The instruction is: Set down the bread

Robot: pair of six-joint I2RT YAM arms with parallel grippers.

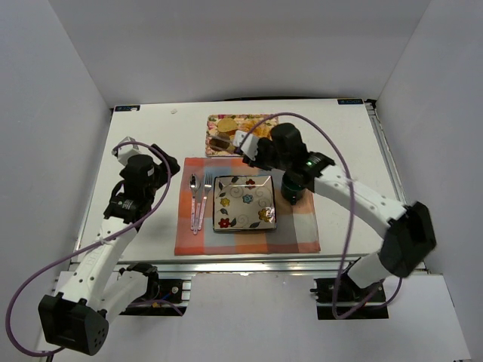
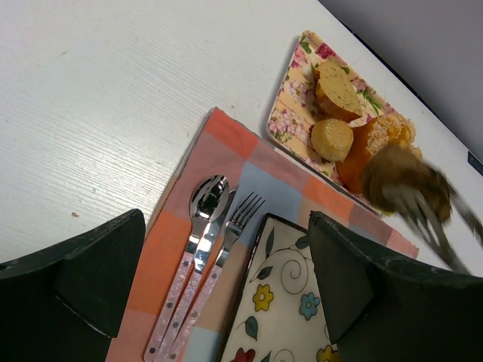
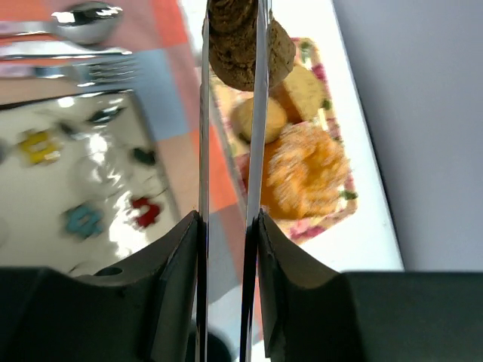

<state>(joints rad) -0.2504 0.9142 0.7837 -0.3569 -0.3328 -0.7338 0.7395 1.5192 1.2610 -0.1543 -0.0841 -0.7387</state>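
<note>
Bread point(image 3: 241, 45): pinched in the tongs point(image 3: 202, 151) above the tray point(image 3: 339, 211) edge, so it can be carried to the plate point(image 1: 243, 179).
Right gripper point(image 3: 226, 226): clamped on the tongs, squeezing them closed.
Left gripper point(image 2: 226, 271): held apart, empty, kept aside.

A flowered square plate point(image 1: 244, 202) sits on a checked placemat point(image 1: 298, 234); spoon point(image 1: 195, 202) and fork point(image 1: 205, 196) lie at its 9 o'clock, floral tray point(image 1: 256, 119) at 12.

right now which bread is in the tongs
The darker brown roll, pinched in the tongs; the paler bun, slice and orange ring cake lie on the tray.
</note>
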